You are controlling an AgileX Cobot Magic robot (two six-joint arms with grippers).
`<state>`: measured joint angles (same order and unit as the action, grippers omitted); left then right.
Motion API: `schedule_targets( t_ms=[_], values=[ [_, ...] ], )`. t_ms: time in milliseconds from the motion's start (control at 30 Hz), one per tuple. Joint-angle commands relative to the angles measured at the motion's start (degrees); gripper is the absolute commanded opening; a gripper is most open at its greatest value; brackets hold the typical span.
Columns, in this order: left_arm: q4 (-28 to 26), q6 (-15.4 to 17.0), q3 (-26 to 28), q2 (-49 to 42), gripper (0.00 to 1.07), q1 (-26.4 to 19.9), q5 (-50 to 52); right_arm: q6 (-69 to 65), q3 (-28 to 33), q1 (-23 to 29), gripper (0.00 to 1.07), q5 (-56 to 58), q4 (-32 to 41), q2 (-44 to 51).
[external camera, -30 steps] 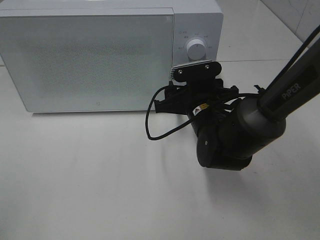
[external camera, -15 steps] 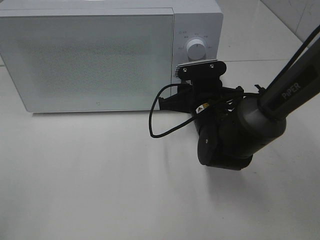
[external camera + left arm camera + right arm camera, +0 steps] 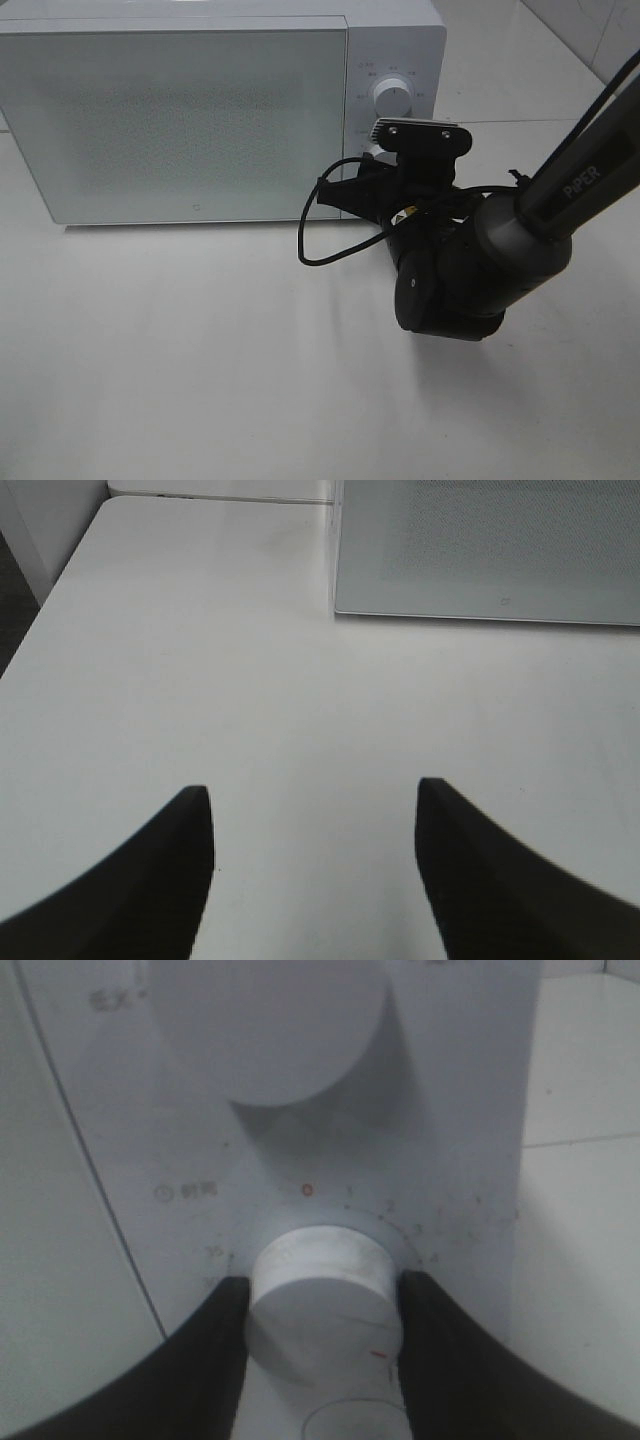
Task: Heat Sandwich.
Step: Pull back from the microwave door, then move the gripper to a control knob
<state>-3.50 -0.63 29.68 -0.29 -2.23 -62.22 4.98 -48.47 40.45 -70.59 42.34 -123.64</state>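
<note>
The sandwich is out of view. The white microwave (image 3: pixel 180 120) stands at the back of the table with its door shut. My right gripper (image 3: pixel 322 1285) is shut on the lower round timer knob (image 3: pixel 320 1310) of the control panel (image 3: pixel 450 1110), one dark finger (image 3: pixel 215 1350) pressed against each side. In the exterior high view the right arm's wrist (image 3: pixel 420 150) covers that knob, below the upper knob (image 3: pixel 391 97). My left gripper (image 3: pixel 312 790) hangs open over bare table, well in front of the microwave (image 3: pixel 480 550), with nothing between its fingers.
A black cable (image 3: pixel 320 230) loops off the right wrist toward the microwave's front. The white table (image 3: pixel 200 350) stretches in front of the microwave. The table's edge (image 3: pixel 40 610) and a white wall panel show in the left wrist view.
The right wrist has shifted slightly right along the control panel and rolled clockwise. The left gripper has not moved.
</note>
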Motion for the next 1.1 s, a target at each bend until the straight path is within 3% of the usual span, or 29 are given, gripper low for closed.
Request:
schedule_targets(
  t_ms=[33,233,433,600,767,1100],
  values=[
    [0.1,0.2,-0.2,-1.3,0.58,0.2,1.0,-16.1,-0.6,0.2,0.00,-4.6,-1.5,0.3],
    [0.1,0.2,-0.2,-1.3,0.58,0.2,1.0,-33.9,-0.6,0.2,0.00,-4.4,-1.7,0.3],
    [0.1,0.2,-0.2,-1.3,0.58,0.2,1.0,-62.1,-0.6,0.2,0.00,-6.6,-1.7,0.3],
    [0.1,0.2,-0.2,-1.3,0.58,0.2,1.0,-72.5,-0.5,0.2,0.00,-7.8,-1.7,0.3],
    [0.1,0.2,-0.2,-1.3,0.58,0.2,1.0,-77.0,-0.5,0.2,0.00,-7.8,-1.7,0.3],
    [0.1,0.2,-0.2,-1.3,0.58,0.2,1.0,-73.1,-0.5,0.2,0.00,-7.8,-1.7,0.3]
  ],
)
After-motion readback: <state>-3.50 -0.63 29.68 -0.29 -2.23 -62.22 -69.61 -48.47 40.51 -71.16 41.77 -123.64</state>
